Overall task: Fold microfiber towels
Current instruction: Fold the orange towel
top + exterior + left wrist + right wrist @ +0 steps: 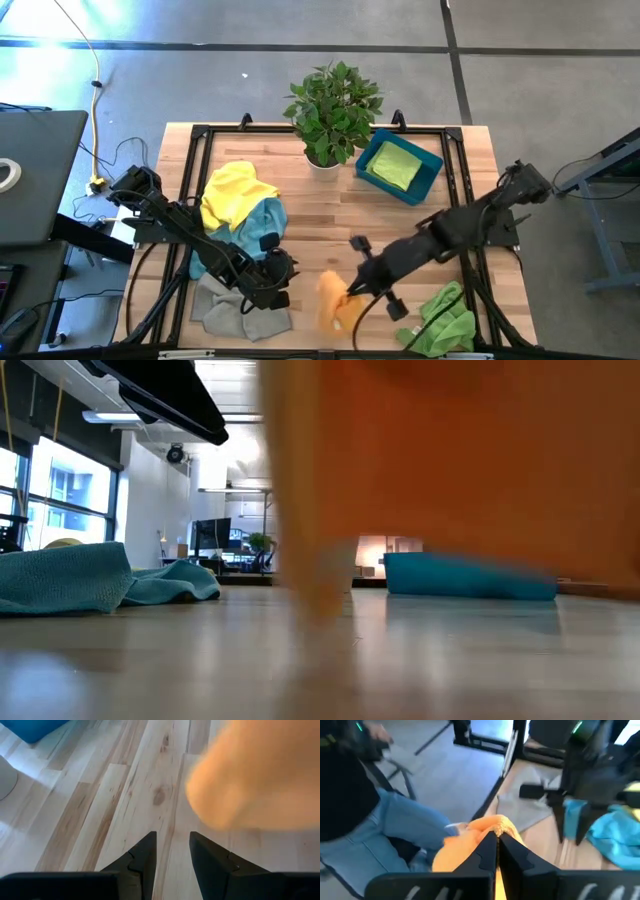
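The orange towel (334, 303) is hanging near the front edge of the table (320, 215), pinched in the right gripper (496, 837); those fingers are pressed together on a bunched edge of the cloth, and the rest is drooping in a soft lobe; in the low view it is filling the upper right of the frame as an orange blur. It is looking light, limp and slightly fuzzy, so it will likely sag from any 1 grip point and cling a little to the wood; taking it by 2 neighbouring corners should be spreading it flat better than a mid-edge pinch. The left gripper (171, 852) is hovering just beside it over bare wood, its fingers standing apart and holding nothing. The yellow towel (236, 192) and the light blue towel (262, 222) are lying crumpled together on the left; the grey towel (240, 310) is sitting at the front left; 1 green towel (446, 318) is heaped at the front right, and another green towel (396, 165) is resting in the teal bin (432, 175).
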Robot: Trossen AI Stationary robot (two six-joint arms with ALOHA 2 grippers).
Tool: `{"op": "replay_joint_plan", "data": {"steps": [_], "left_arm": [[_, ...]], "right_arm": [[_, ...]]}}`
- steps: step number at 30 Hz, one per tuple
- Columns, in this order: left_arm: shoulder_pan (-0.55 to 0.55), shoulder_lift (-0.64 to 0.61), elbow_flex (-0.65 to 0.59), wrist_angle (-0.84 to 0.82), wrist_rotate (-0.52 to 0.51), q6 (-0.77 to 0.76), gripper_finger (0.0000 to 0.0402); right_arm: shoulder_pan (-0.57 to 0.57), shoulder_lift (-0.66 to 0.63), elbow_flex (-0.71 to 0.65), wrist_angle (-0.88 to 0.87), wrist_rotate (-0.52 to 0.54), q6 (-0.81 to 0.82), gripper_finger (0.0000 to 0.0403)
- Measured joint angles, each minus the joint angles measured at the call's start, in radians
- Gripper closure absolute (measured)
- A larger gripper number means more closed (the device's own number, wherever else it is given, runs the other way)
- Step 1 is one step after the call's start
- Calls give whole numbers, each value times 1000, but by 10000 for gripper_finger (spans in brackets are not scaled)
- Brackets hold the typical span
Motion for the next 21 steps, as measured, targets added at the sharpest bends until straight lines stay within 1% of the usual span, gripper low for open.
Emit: {"op": "replay_joint_plan", "data": {"steps": [3,7,11,14,17,20,21], "left_arm": [[0,0,0,0,0,9,294],[0,0,0,0,0,6,294],[-2,0,0,2,1,-5,294],[-3,0,0,1,3,-9,294],[-3,0,0,1,4,-10,294],[-3,0,0,1,4,-11,294],[-3,0,0,1,4,-11,294]], "right_arm": [[-14,5,-119,82,28,-8,402],[-83,-2,-265,157,79,35,402],[-157,-2,-430,259,78,94,402],[-199,-1,-524,330,78,99,399],[-229,-1,-593,367,87,80,374],[-250,-2,-624,394,90,75,327],[-256,-2,-628,392,108,71,310]]}}
